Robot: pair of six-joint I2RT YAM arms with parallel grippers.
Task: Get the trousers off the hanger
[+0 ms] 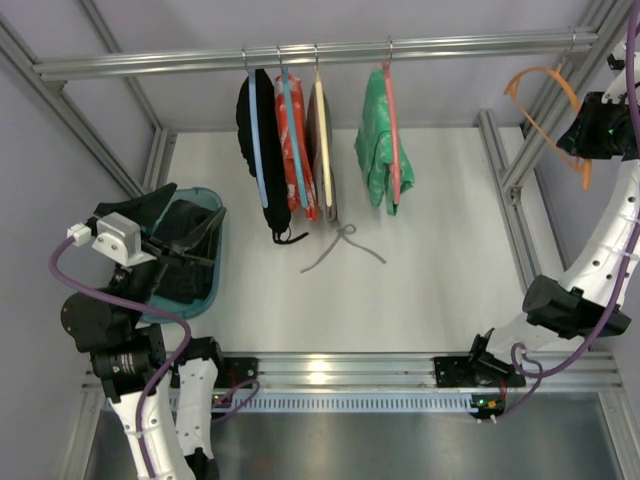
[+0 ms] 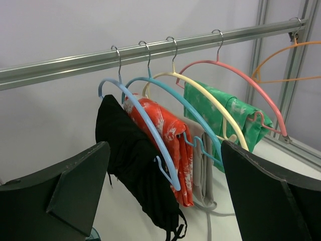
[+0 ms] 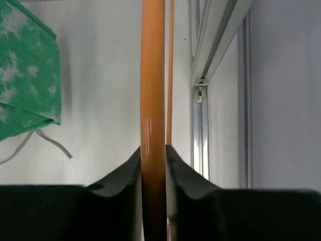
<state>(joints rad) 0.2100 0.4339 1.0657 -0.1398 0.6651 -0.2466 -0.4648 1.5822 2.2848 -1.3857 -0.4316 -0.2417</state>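
The orange hanger [image 1: 545, 85] is held up at the far right, beside the frame post, with no cloth on it. My right gripper [image 1: 590, 135] is shut on its thin bar; in the right wrist view the bar [image 3: 152, 100] runs straight up between the pads of that gripper [image 3: 153, 165]. From the left wrist view the hanger [image 2: 281, 55] shows at the rail's right end. Black fabric, apparently the trousers [image 1: 196, 218], lies in a teal basket [image 1: 215, 275] on the left. My left gripper [image 1: 175, 235] hovers over it, open and empty [image 2: 163, 201].
A metal rail [image 1: 320, 52] crosses the back and carries a black garment on a light blue hanger [image 1: 262, 150], a red patterned one [image 1: 298, 150], a grey one on a cream hanger [image 1: 322, 150] and a green one on a pink hanger [image 1: 380, 140]. Frame posts [image 1: 520, 160] stand on the right.
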